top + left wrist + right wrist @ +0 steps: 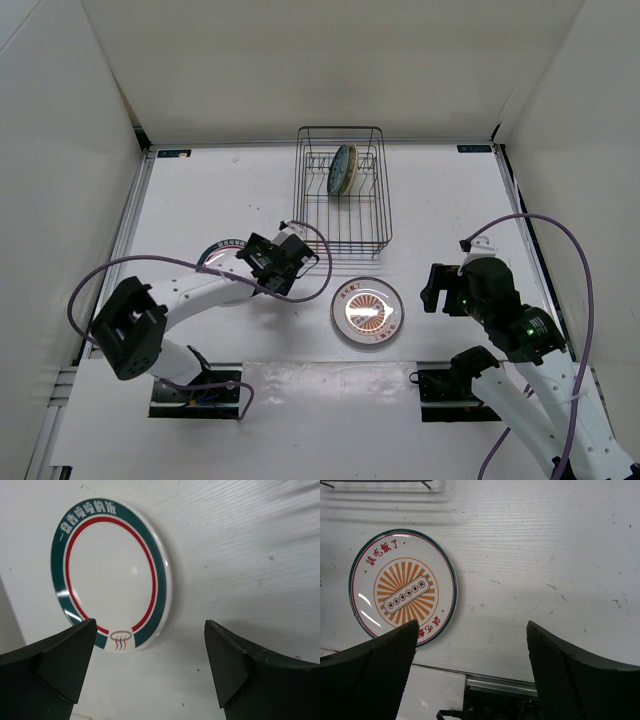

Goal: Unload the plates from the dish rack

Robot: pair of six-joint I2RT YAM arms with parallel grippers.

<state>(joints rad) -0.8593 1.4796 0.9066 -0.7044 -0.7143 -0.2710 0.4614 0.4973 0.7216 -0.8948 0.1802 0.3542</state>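
Note:
The dark wire dish rack [340, 235] stands at the back centre of the table. One teal-green plate [343, 169] stands on edge in it. The sunburst plate [367, 310] lies flat in front of the rack and shows in the right wrist view [402, 586]. The white plate with a green rim [111, 571] lies flat on the table at the left, mostly under the left arm in the top view [216, 250]. My left gripper [150, 665] is open and empty above the table beside that plate. My right gripper [470, 670] is open and empty, right of the sunburst plate.
White walls close in the table on three sides. The arm bases [195, 392] sit at the near edge. Purple cables [560, 240] loop from both arms. The rack's near edge [375, 482] shows at the top of the right wrist view.

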